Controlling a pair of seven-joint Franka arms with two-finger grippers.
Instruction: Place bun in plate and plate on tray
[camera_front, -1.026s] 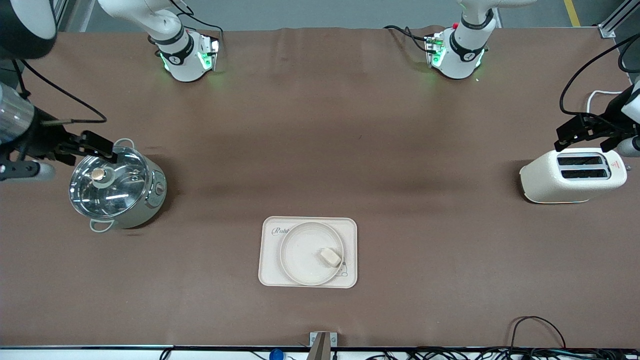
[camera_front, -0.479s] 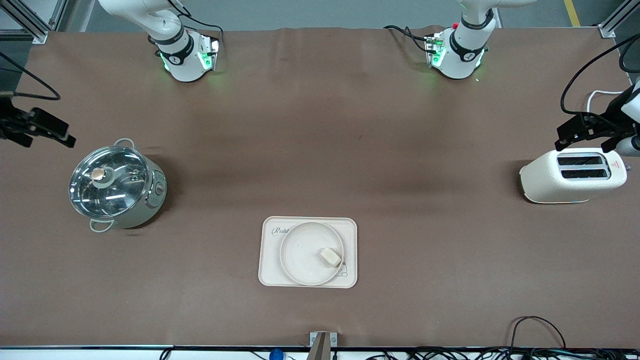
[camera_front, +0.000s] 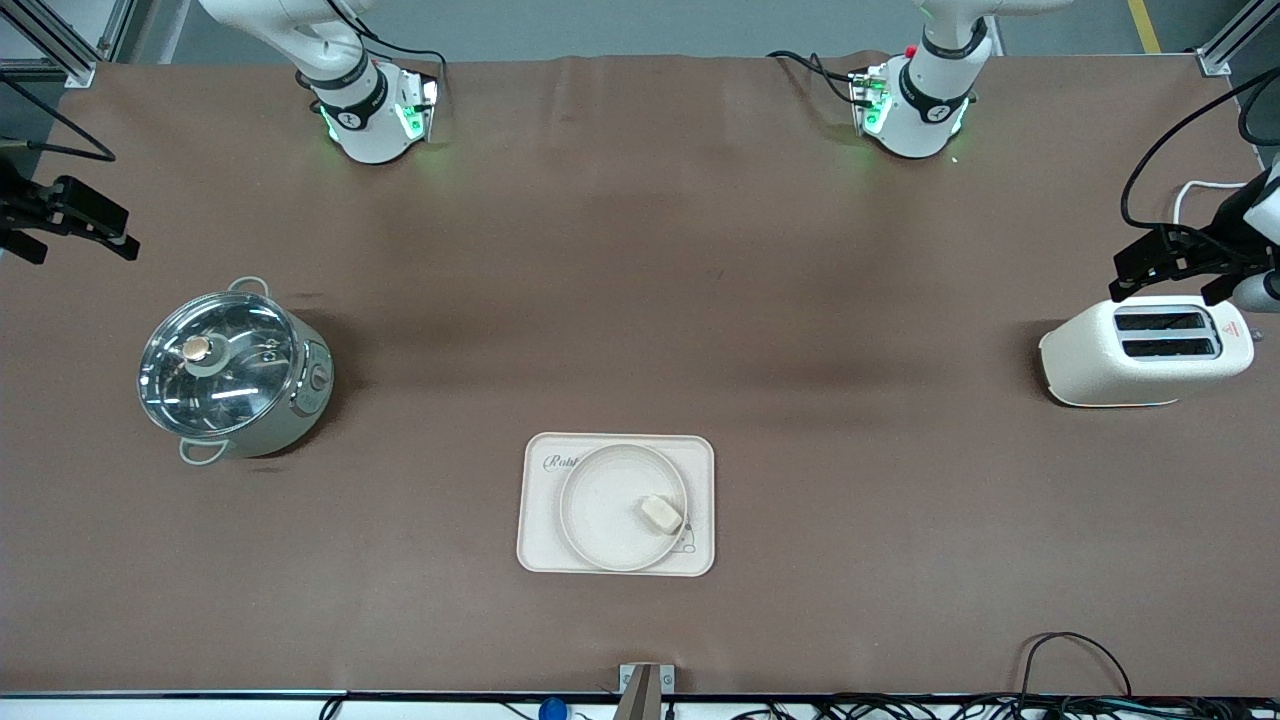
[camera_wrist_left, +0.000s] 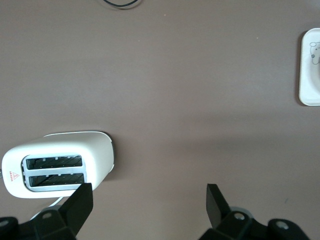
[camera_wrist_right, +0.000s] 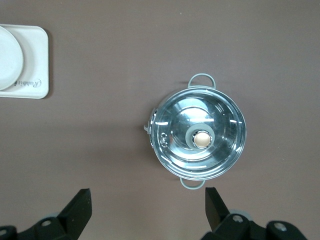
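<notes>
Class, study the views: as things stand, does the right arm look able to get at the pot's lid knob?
Probably yes. The right gripper hangs open over bare table beside the pot, nothing lies between them, and the lid knob stands exposed on the glass lid.

You have the small pale bun (camera_front: 661, 515) lying inside the round cream plate (camera_front: 605, 505), close to its rim on the left arm's side. That plate sits flat on the rabbit-printed tray (camera_front: 537, 520), covering part of its "Rabbit" script.

Lidded pot (camera_front: 232, 376) — white toaster (camera_front: 1145, 351).
</notes>
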